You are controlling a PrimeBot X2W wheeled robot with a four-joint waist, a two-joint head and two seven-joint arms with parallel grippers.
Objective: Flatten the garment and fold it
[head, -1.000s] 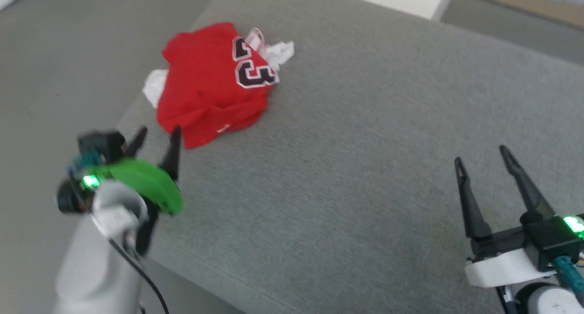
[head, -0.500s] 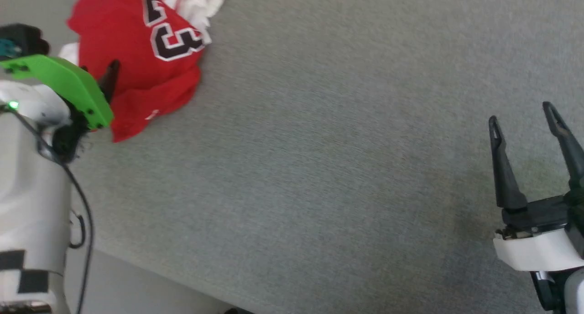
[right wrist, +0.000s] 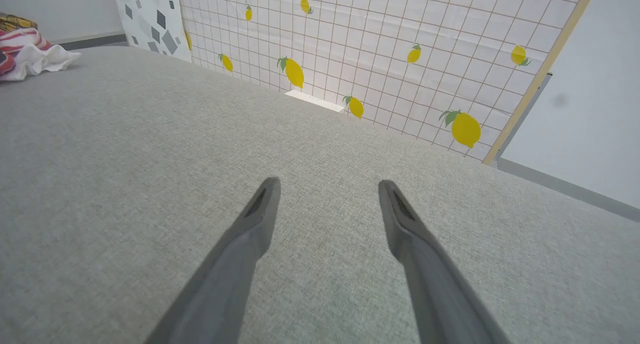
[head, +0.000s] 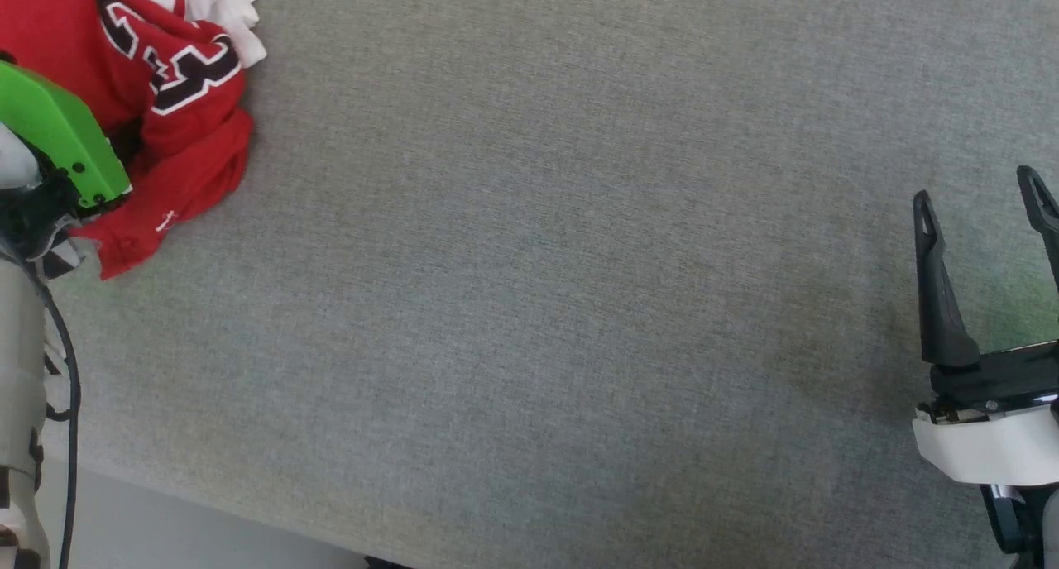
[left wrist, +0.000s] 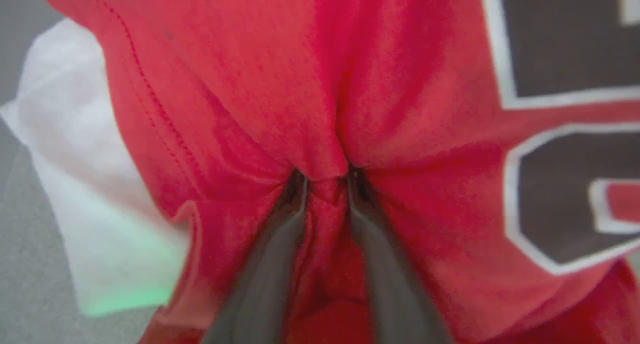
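Moved onto the crumpled jersey (head: 190,131) at far left and clamped a red fold in the left hand (left wrist: 325,176), probably to drag it flat; kept the right hand (head: 976,190) spread open, idle.

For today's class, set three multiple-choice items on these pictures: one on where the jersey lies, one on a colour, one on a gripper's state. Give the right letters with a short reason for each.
1. In the head view, the garment lies:
A at the centre
B in the upper left corner
C at the lower right

2. Its numerals are:
A yellow
B blue
C black, outlined in white

3. The right gripper is:
A open, holding nothing
B shut on a sleeve
C shut on a cable

Answers:
1 B: the crumpled red cloth sits against that view's top and left edges.
2 C: the left wrist view shows dark shapes with white borders.
3 A: its fingers stand apart over the bare grey surface.
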